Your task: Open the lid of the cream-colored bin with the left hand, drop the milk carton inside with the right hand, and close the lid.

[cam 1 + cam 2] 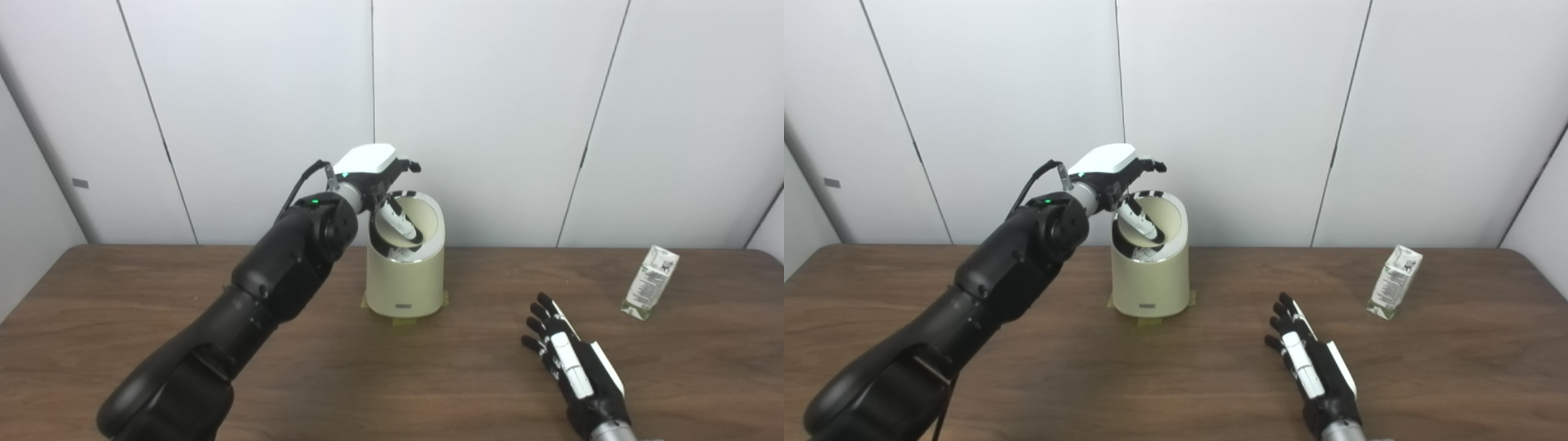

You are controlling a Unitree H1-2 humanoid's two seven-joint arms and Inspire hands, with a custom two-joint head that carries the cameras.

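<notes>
Wooden table [122,294]: left hand [380,177] touches bin's lid [422,223]; right hand [566,358] released, carton [650,283] print unreadable

Brown wood-grain table [392,392] spans the full width, far edge against the wall. White panel wall [478,110] behind, with dark vertical seams. Small grey tag [79,183] on the wall at far left. Yellowish tape [401,323] on the tabletop, near the far edge, centre.

cream bin [404,282], green-white carton [650,283], brown table [122,318]
</notes>
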